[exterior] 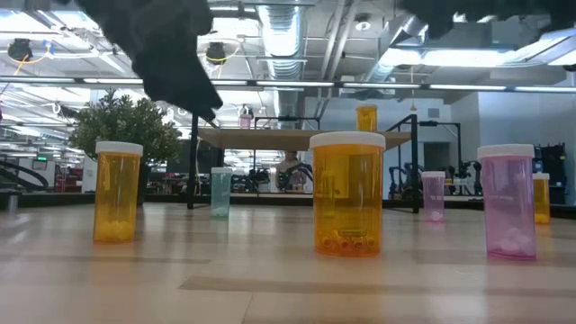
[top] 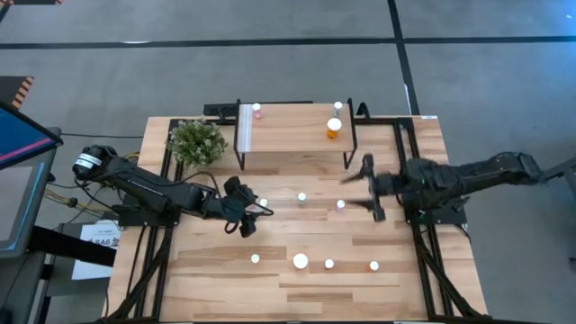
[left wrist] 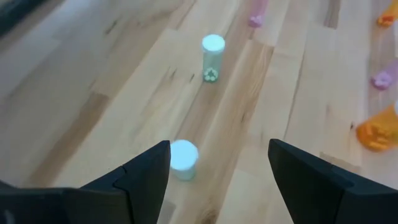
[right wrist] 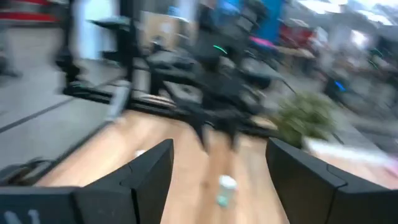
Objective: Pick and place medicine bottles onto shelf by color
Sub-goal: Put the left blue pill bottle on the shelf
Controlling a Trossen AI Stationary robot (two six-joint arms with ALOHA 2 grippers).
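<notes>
My left gripper (top: 255,214) (left wrist: 217,149) is open and hovers low over the table's middle-left. A small pale bottle with a white cap (left wrist: 183,158) (top: 264,203) stands upright on the table below and beyond its fingertips. A green bottle (left wrist: 212,57) (top: 301,197) stands farther on. My right gripper (top: 371,189) (right wrist: 219,149) is open, right of centre, high above the table. The shelf (top: 292,135) (exterior: 306,135) stands at the far edge with an orange bottle (top: 334,129) (exterior: 366,117) and a pink bottle (top: 256,110) on its top board.
Several bottles stand in a row near the near edge: a wide orange one (top: 301,261) (exterior: 346,193), an orange one (exterior: 117,191) and a pink one (exterior: 508,202). A potted plant (top: 196,140) sits left of the shelf. Black frame rails run along both table sides.
</notes>
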